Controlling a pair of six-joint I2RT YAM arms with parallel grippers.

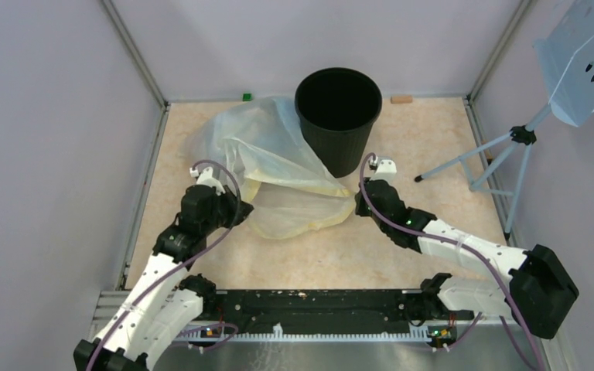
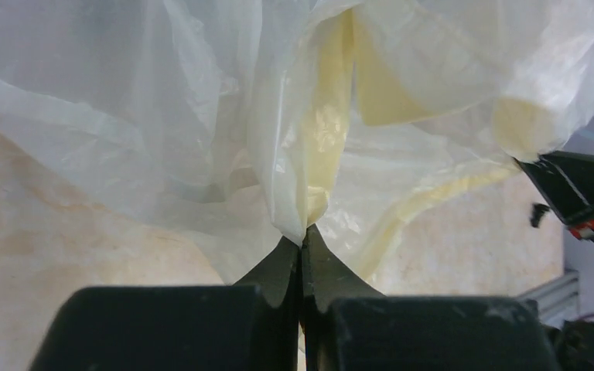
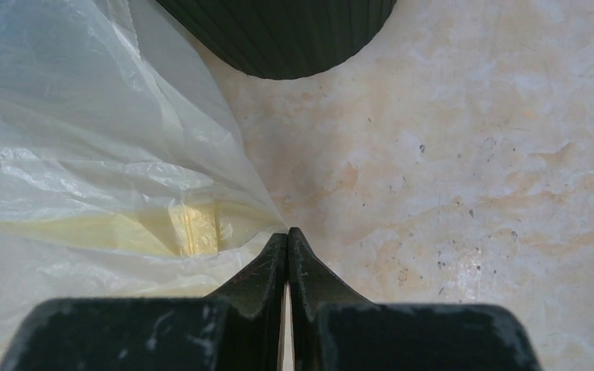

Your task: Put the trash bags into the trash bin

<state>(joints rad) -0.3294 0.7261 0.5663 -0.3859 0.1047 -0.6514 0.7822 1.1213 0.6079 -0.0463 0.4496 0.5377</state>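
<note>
The left gripper (image 2: pixel 303 239) is squeezed tight on a fold of the clear yellowish plastic bag (image 2: pixel 201 116), and the film rises up and ahead of its tips. The right gripper (image 3: pixel 288 236) is squeezed closed too. The bag's corner comes right up to its tips on the left, but I can't tell if it is pinched. Bare tan table (image 3: pixel 472 193) lies ahead and to its right. Farther ahead stands the black ribbed trash bin (image 3: pixel 278 31), upright and open on top, with the bag lying against its side.
</note>
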